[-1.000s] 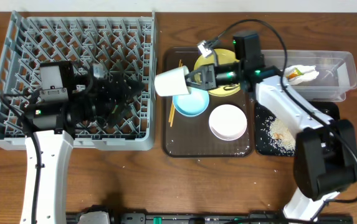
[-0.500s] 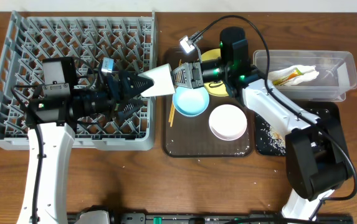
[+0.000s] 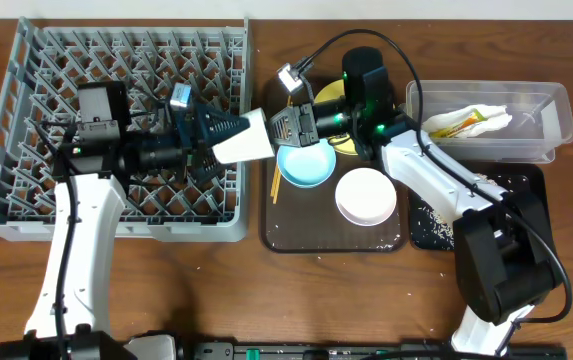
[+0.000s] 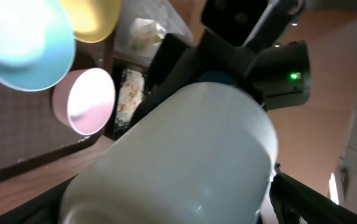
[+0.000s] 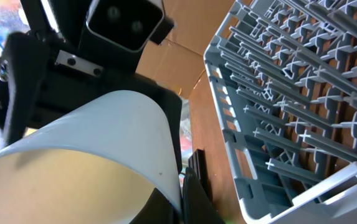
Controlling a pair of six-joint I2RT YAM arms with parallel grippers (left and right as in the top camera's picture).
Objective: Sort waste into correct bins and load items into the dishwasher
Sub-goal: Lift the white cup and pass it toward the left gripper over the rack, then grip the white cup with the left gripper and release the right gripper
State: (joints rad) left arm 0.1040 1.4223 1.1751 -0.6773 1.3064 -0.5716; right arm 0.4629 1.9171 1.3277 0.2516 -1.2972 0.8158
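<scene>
The cup (image 3: 248,141) lies on its side in the air over the gap between the rack (image 3: 26,100) and the brown tray (image 3: 306,238), both on the counter (image 3: 166,290). The right claw (image 3: 277,131) is clamped on its rim. The left claw (image 3: 224,140) has fingers either side of the base, but I cannot tell whether they grip. The blue bowl (image 3: 306,165), white bowl (image 3: 366,195), plate (image 3: 332,100) and chopsticks (image 3: 277,180) rest on the brown tray. Rice (image 3: 448,215) lies on the black tray (image 3: 526,182), and the napkin (image 3: 491,118) and wrapper (image 3: 448,125) in the clear box (image 3: 558,110).
</scene>
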